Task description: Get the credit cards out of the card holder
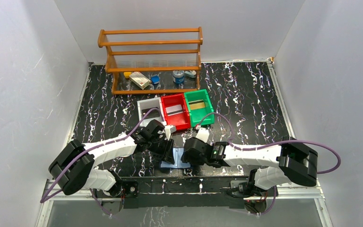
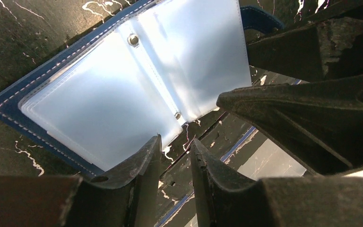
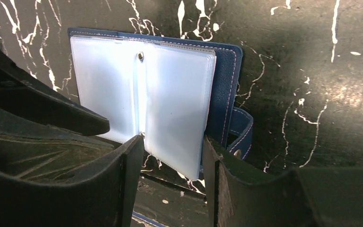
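One card holder lies open, sleeves showing.

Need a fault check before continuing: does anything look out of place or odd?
The open dark navy folding card holder lies flat, yet its clear plastic sleeves oddly show no cards. Nothing looks spilled or damaged.

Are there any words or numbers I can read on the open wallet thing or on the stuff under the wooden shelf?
Nothing can be read.
Open dark blue folding card holder with clear plastic sleeves: no words, numbers or signs show.
Small round can with a blue label under the brown wooden rack: too small to read.
Pale flat box beside it: too small and blurred to read.
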